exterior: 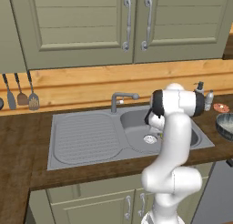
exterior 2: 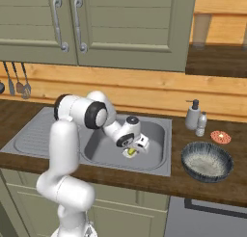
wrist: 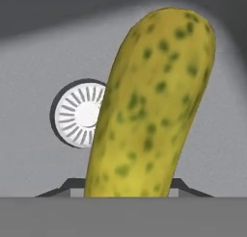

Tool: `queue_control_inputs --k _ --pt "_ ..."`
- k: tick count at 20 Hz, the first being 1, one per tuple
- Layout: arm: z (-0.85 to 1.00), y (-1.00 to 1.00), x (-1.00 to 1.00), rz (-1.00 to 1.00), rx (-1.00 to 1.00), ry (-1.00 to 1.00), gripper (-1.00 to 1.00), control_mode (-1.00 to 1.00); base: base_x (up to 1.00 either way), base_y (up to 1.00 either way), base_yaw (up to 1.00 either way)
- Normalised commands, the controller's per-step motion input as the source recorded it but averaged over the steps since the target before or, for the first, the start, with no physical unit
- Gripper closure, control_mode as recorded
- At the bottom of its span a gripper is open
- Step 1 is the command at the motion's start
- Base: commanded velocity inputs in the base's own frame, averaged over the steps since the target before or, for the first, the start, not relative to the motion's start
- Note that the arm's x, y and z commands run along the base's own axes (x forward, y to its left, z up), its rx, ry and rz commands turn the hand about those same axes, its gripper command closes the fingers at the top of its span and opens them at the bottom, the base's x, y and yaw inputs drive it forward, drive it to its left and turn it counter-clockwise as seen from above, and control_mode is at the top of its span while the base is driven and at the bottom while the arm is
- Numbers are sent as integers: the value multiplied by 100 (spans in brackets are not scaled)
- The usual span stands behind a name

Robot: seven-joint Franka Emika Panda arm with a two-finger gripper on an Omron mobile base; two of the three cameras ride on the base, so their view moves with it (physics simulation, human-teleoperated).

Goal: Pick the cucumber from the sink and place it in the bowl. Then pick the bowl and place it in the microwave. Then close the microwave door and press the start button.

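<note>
The yellow-green cucumber stands tall in the hand view, its lower end between my two dark fingertips, which press on both of its sides. My gripper is down inside the basin of the grey sink, shut on the cucumber just above the basin floor. The round drain lies behind the cucumber. The dark ribbed bowl sits on the wooden counter to the right of the sink, apart from my gripper. The microwave and its door are out of view.
A soap dispenser, a small bottle and a red-orange disc stand behind the bowl. The faucet rises behind the basin, with the ribbed drainboard to its left. Utensils hang on the wall.
</note>
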Motion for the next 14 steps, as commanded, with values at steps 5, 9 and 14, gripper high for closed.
queue_control_inputs --k 5,9,14 --pt "100 0 -60 -1 0 -21 100 -100 0 0 0" --pt "100 1 -48 0 0 -15 100 -100 0 0 0" --pt "100 0 -42 -5 0 -5 100 -100 0 0 0"
